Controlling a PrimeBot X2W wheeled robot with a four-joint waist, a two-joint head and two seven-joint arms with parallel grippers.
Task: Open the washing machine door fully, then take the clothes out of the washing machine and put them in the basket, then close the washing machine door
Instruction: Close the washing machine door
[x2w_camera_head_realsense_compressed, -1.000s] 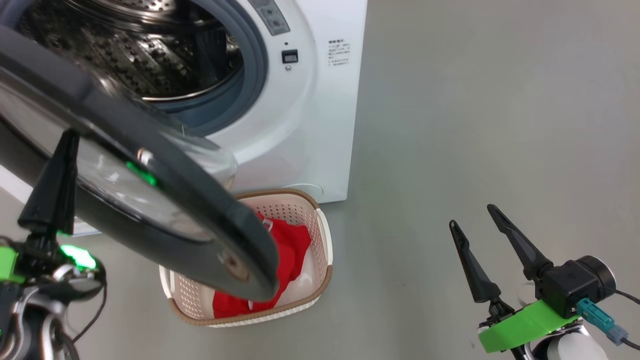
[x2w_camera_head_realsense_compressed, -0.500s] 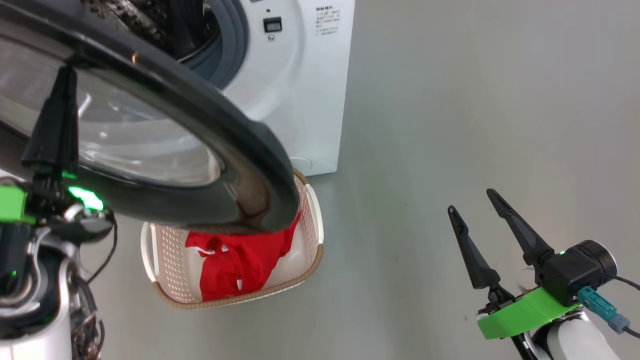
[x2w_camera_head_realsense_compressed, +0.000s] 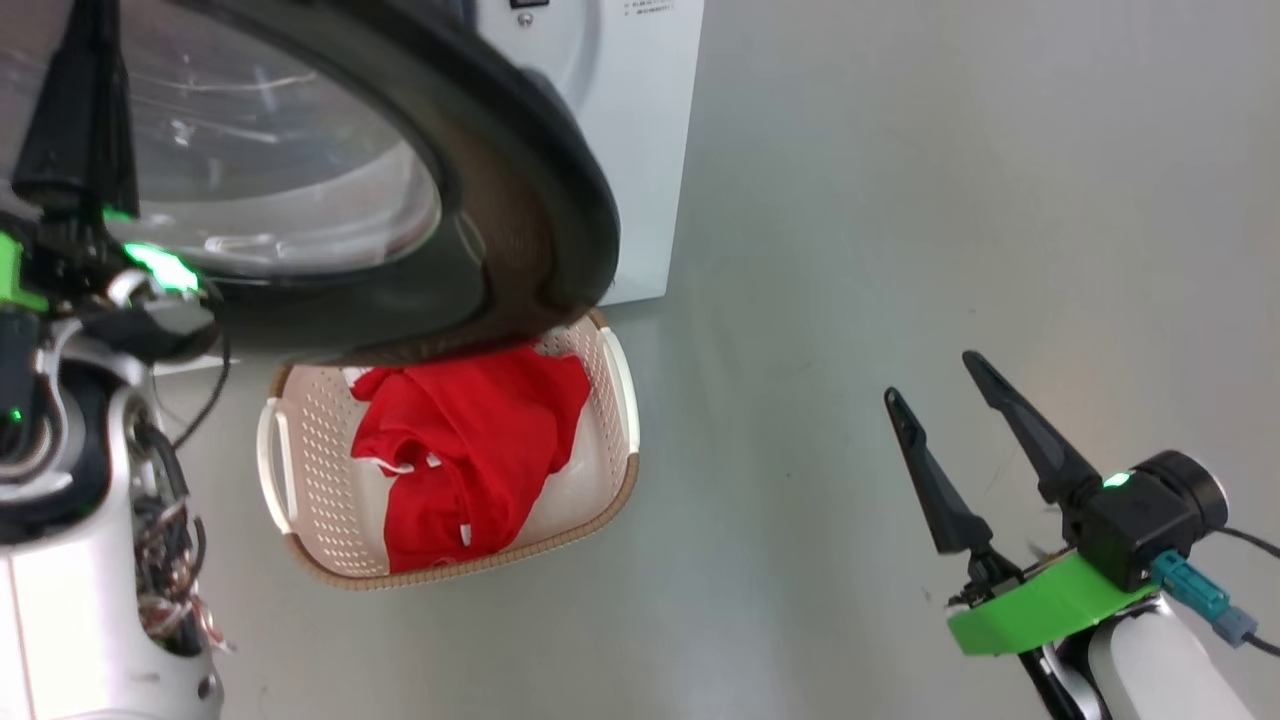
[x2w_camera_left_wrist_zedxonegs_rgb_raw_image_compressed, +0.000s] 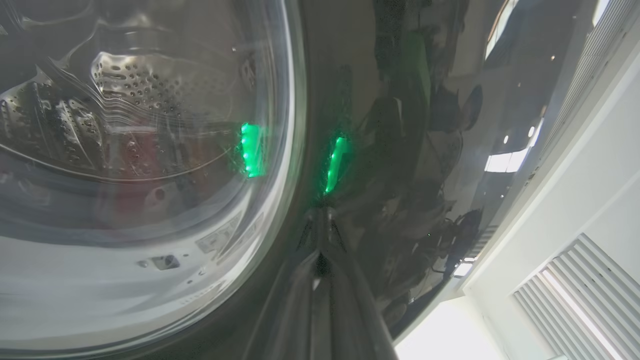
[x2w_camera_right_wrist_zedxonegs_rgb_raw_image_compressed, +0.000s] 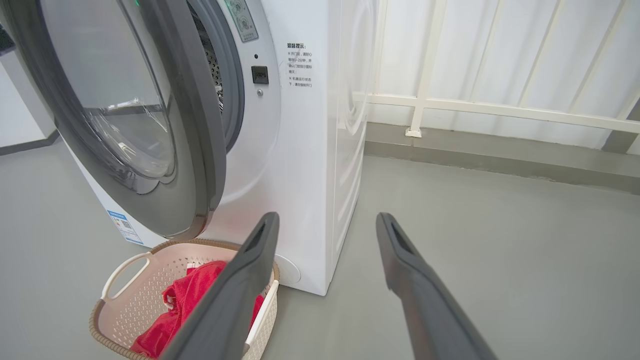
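Red clothes (x2w_camera_head_realsense_compressed: 470, 440) lie in the basket (x2w_camera_head_realsense_compressed: 315, 480), so unloading looks done. The left pincer (x2w_camera_left_wrist_zedxonegs_rgb_raw_image_compressed: 320, 225), pressed together, touches the part-open washing machine door (x2w_camera_head_realsense_compressed: 520, 180). The right pincer (x2w_camera_head_realsense_compressed: 929, 375) hangs spread and empty. Closing remains.

Soft, even light filled my head view, with faint shadows on the floor (x2w_camera_head_realsense_compressed: 900, 200). My left wrist view was dim: the washing machine door (x2w_camera_left_wrist_zedxonegs_rgb_raw_image_compressed: 400, 150) mirrored green glints, and brightness blew out at five o'clock. Wide-angle edges bowed.
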